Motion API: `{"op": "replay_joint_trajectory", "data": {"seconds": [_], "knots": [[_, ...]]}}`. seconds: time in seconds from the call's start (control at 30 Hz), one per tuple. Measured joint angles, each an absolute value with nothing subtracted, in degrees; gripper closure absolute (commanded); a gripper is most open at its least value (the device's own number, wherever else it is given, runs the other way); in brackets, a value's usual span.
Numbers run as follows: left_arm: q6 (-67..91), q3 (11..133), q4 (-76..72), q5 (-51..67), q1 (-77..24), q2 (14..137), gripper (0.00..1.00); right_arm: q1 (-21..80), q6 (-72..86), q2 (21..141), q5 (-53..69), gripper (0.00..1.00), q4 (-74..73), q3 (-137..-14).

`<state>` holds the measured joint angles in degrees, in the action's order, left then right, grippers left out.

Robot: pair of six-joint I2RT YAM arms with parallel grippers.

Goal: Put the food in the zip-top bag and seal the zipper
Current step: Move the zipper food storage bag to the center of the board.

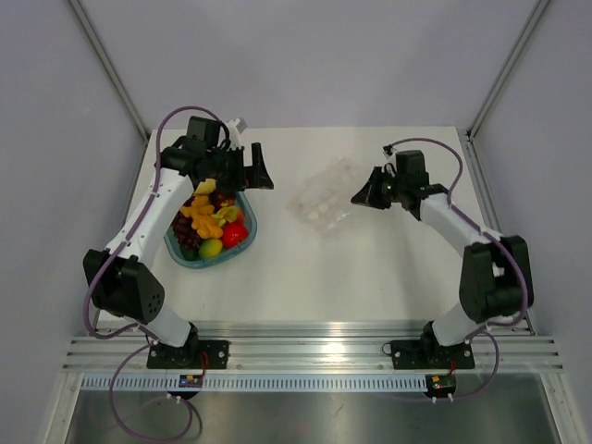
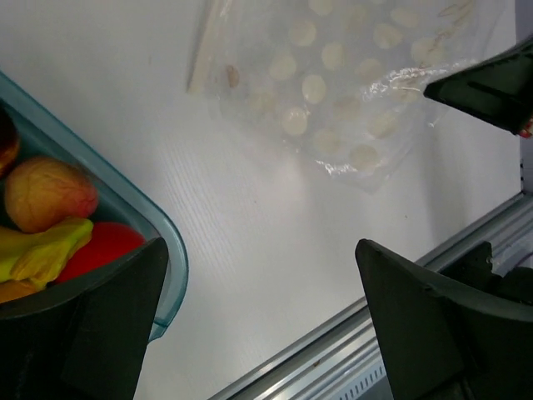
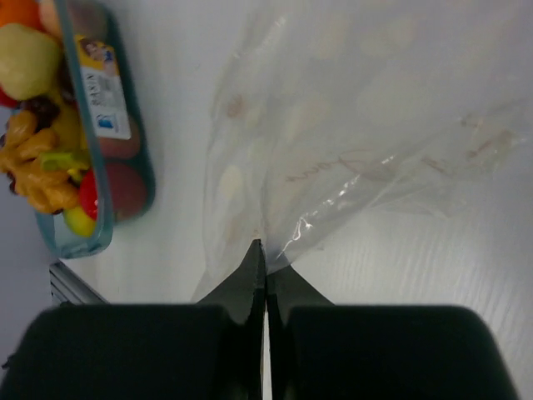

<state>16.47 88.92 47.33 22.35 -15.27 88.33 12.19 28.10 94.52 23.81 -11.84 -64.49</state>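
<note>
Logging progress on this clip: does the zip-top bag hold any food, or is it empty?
Empty: only pale dots show through the clear zip-top bag, and all the food in view sits in the bowl.

Zip-top bag (image 3: 375,125): thin clear plastic film, crinkled, glossy where the creases catch light (pale round spots show across it).
Bowl (image 2: 171,250): translucent blue-green plastic with a smooth rim. Printed label (image 3: 100,83) on its wall, paper by the look.
Toy fruit (image 2: 46,193): moulded, mostly matt; the red piece is smoother, with a slight sheen.
Table (image 1: 351,277): white, matt, finely ribbed.
Rail (image 1: 314,351): bare silver metal, grooved, satin finish.
Left gripper (image 2: 261,250): fingers (image 2: 92,325) of black matt plastic.
Cable (image 1: 168,120): smooth purple sheath.
</note>
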Motion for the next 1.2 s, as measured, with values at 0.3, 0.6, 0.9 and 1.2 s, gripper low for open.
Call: {"op": "replay_joint_trajectory", "data": {"seconds": [0.3,0.6,0.9,1.2], "knots": [[21.1,83.7,39.2,36.2,-15.4,94.4,0.03,12.2,20.6,68.1,34.2,1.0,-12.3,-48.9],[24.0,79.6,37.0,38.2,-17.5,96.7,0.02,12.3,19.4,77.7,16.1,0.06,-30.0,-55.5],[23.9,79.8,39.5,33.9,-17.6,90.5,0.03,16.4,25.2,78.6,-10.4,0.3,-42.1,-68.4],[25.3,79.8,41.5,30.3,-12.6,80.0,0.09,31.3,32.1,107.2,-17.0,0.23,-44.1,-96.3]]}}
